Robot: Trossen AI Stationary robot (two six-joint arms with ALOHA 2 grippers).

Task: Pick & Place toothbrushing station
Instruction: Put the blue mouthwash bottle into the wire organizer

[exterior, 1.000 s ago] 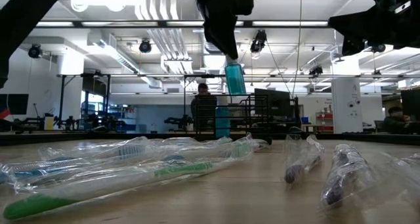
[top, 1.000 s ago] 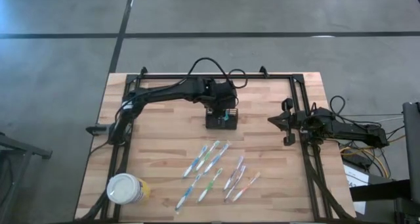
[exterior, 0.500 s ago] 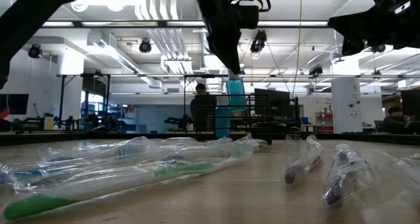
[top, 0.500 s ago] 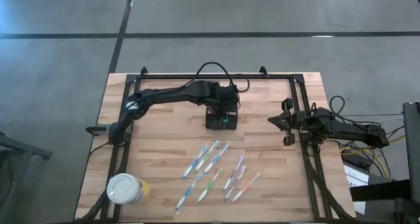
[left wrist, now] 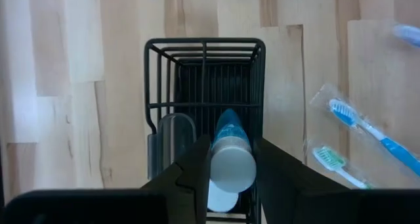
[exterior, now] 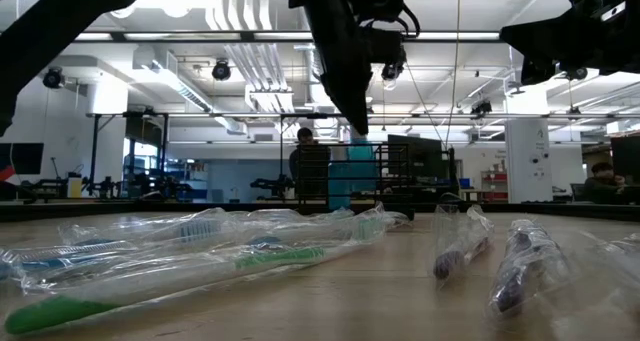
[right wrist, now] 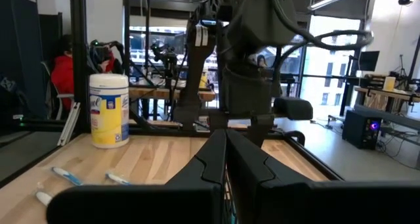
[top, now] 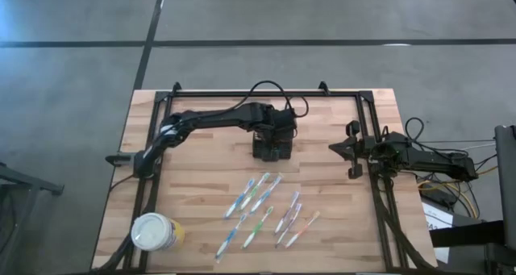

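Above the black wire caddy (left wrist: pixel 205 86) at mid-table, the left gripper (left wrist: pixel 226 168) clamped a blue white-capped tube (left wrist: pixel 231 155), apparently lowering it inside; release comes next. Right gripper (top: pixel 353 152) waited shut beside it.

You won't find any words you can read here: the print on the round tub (right wrist: pixel 109 110) is too blurred to make out.
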